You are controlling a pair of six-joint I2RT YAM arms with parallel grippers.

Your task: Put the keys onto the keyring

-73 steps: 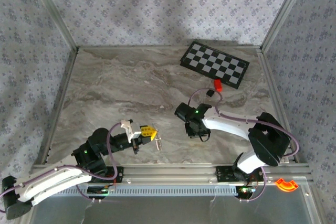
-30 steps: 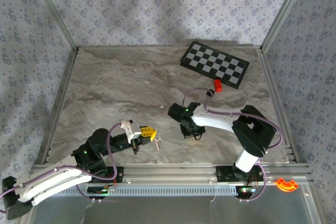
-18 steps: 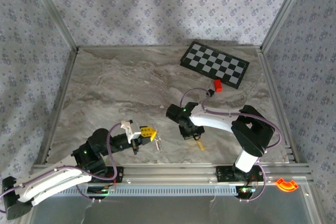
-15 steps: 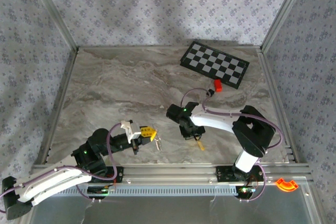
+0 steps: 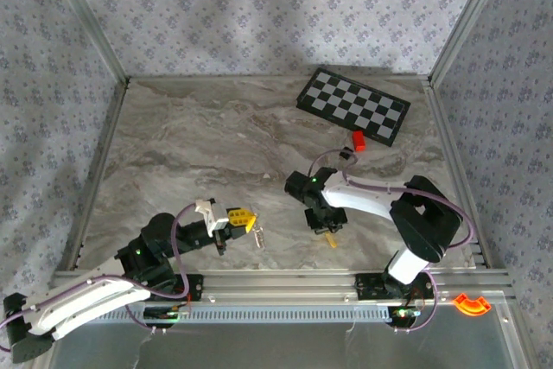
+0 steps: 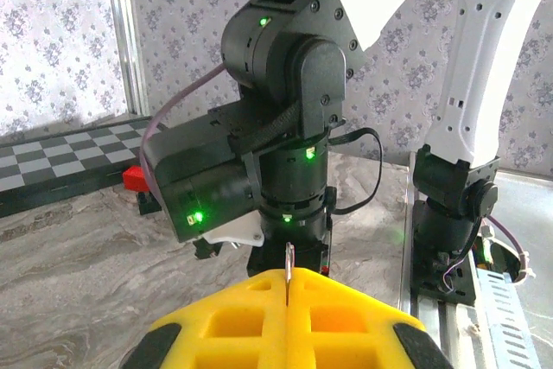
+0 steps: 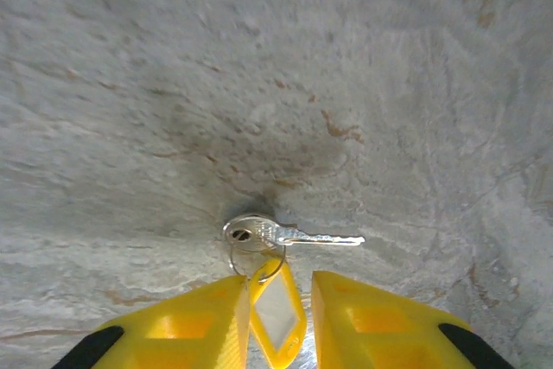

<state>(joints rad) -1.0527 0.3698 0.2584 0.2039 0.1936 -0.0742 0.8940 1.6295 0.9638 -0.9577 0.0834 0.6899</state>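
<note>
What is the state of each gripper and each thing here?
left gripper: shut on a thin metal piece, held upright.
right gripper: open, one finger each side of the yellow tag.
key: flat on the table, a small ring at its head.
checkerboard: lying flat, folded.

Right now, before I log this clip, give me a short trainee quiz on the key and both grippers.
1. True or false: the key lies flat on the marble table.
2. What sits between the fingers of the right gripper? A) a yellow tag B) a red block C) a chessboard
3. Fill in: the left gripper is ___ on the thin metal keyring.
Key: 1 true; 2 A; 3 shut.
</note>
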